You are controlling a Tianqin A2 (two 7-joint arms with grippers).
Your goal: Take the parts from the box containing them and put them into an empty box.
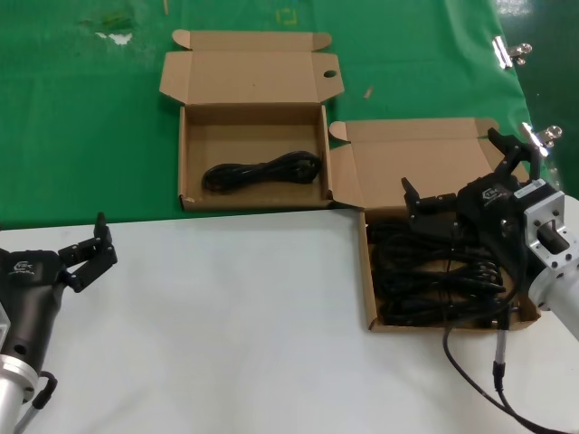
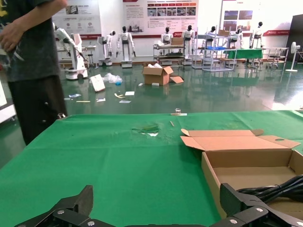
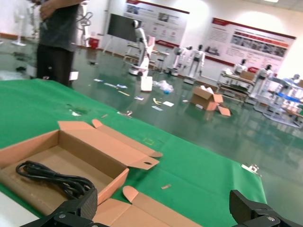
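Observation:
The box containing the parts [image 1: 373, 271] lies open at the right, full of tangled black power cables [image 1: 425, 276]. My right gripper [image 1: 452, 167] hangs open and empty just above it, over its far edge and flap lid [image 1: 425, 154]. The other box [image 1: 188, 154] lies open at the back centre with one coiled cable [image 1: 262, 172] on its brown floor. It also shows in the right wrist view [image 3: 94, 146] with that cable [image 3: 52, 176], beyond my open right gripper [image 3: 163, 203]. My left gripper [image 1: 98, 246] is open and empty over the white table at the near left.
Green cloth [image 1: 81, 136] covers the back, the white table [image 1: 226, 325] the front. Metal clips [image 1: 511, 50] lie at the far right. In the left wrist view the open gripper [image 2: 158, 201] faces the cloth, with the single-cable box [image 2: 236, 158] to one side and a person [image 2: 33, 71] beyond.

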